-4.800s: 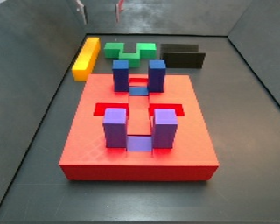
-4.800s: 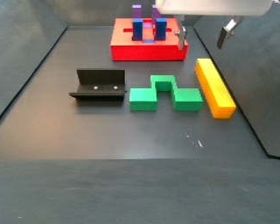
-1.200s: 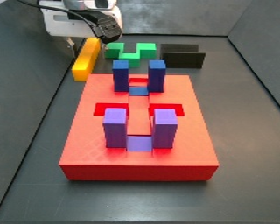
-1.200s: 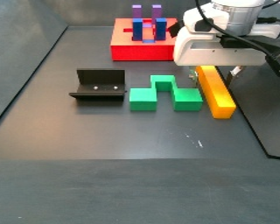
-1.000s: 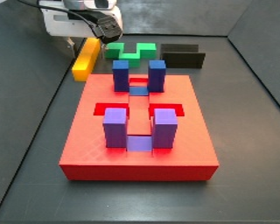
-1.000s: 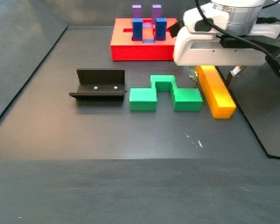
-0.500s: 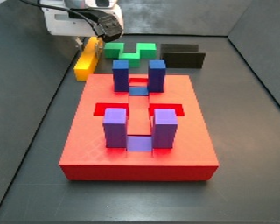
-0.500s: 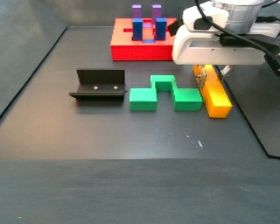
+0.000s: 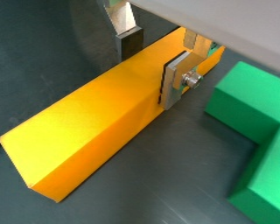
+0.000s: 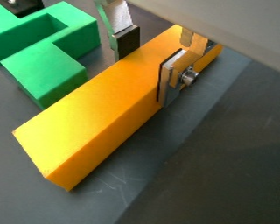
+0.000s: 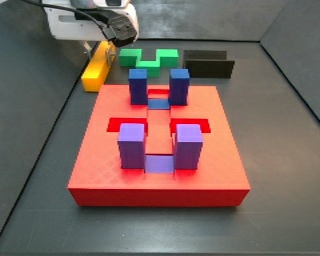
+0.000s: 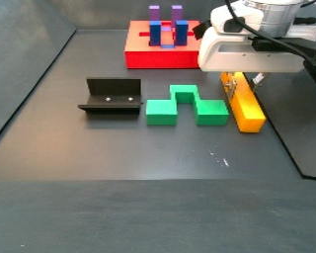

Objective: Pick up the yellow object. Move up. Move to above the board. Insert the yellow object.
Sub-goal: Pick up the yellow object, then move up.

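The claw (image 10: 149,54) straddles the yellow bar (image 10: 113,112) crosswise near its middle, both plates touching its long sides, apparently gripping.

Gripper (image 9: 154,54) over the yellow object (image 9: 101,118): brushed silver metal fingers (image 9: 175,77), matt dark pads; smooth matt plastic bar; floor (image 12: 68,138) dull dark.

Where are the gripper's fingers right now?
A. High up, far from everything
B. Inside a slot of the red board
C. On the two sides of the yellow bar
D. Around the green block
C. In both wrist views the gripper has one finger on each long side of the yellow bar, which lies on the floor; the green block sits apart beside it.
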You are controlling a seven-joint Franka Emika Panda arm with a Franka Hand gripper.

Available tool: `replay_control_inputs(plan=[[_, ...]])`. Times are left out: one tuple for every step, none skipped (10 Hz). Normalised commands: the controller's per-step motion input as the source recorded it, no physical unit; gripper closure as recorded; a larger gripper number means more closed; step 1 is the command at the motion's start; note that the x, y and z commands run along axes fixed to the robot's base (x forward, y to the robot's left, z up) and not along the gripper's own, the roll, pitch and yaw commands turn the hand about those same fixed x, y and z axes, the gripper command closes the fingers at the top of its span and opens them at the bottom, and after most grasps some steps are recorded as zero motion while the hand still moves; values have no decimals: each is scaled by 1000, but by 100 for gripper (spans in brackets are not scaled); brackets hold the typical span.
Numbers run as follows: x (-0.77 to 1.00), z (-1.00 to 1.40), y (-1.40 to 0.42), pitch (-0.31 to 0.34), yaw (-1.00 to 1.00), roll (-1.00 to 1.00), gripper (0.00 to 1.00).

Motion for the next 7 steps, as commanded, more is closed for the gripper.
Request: replay_control_inputs(plan=[[0, 0, 0, 0, 0, 0, 100], [0, 0, 0, 0, 0, 0, 100], [0, 0, 0, 0, 0, 0, 100], [0, 0, 0, 0, 0, 0, 100], [0, 0, 0, 0, 0, 0, 100], [0, 0, 0, 0, 0, 0, 100], [0, 833, 0, 0, 0, 0, 100]])
